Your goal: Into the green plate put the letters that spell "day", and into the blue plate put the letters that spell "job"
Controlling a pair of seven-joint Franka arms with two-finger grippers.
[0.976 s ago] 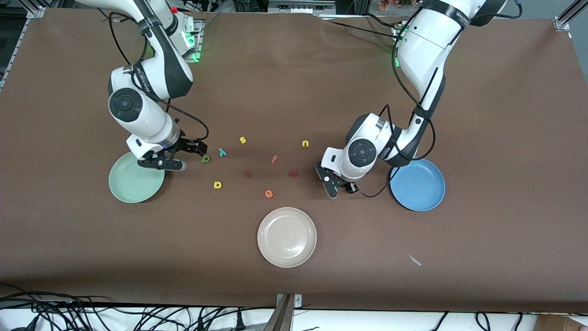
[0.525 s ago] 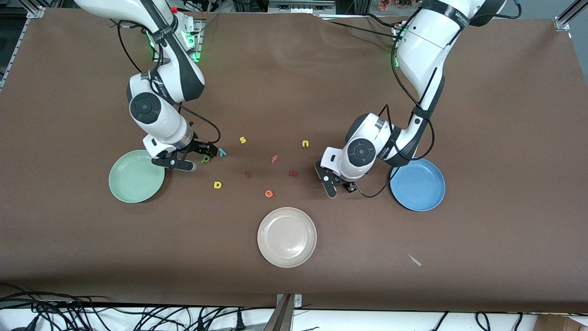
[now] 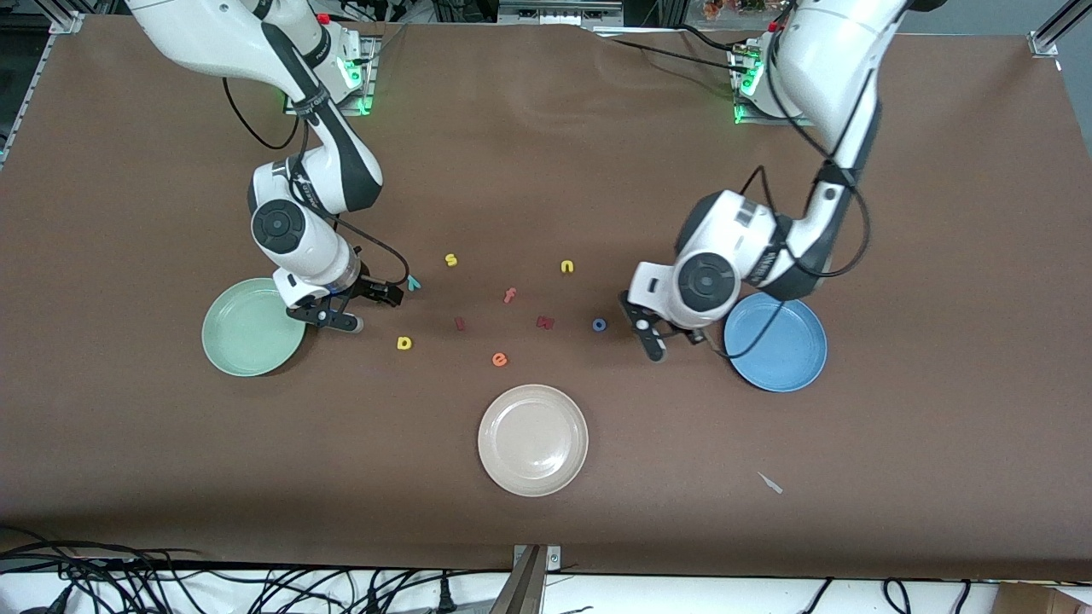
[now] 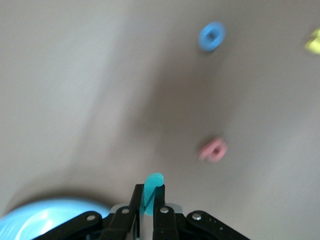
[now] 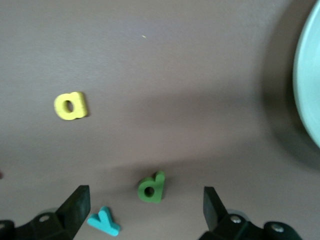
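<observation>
My left gripper (image 4: 151,196) is shut on the teal j (image 4: 152,184), over the table beside the blue plate (image 4: 40,221). The blue o (image 4: 211,36) and the pinkish-red b (image 4: 213,149) lie on the table. In the front view that gripper (image 3: 655,344) hangs between the o (image 3: 600,324) and the blue plate (image 3: 785,350). My right gripper (image 5: 145,207) is open, with the dark green d (image 5: 151,187) between its fingers and the teal y (image 5: 104,221) just inside one finger. The yellow a (image 5: 70,105) lies apart from them, and the green plate (image 5: 311,80) is close by. The front view hides the d under the right gripper (image 3: 363,305).
A cream-white plate (image 3: 533,440) sits nearer the camera at mid-table. Loose letters lie between the arms: yellow s (image 3: 450,260), yellow n (image 3: 567,267), orange f (image 3: 509,295), orange e (image 3: 499,359) and a dark red piece (image 3: 460,323). A small scrap (image 3: 770,483) lies toward the left arm's end.
My left gripper shut on the j and drew toward the blue plate, uncovering the blue o. My right gripper came down beside the green plate, over the d.
</observation>
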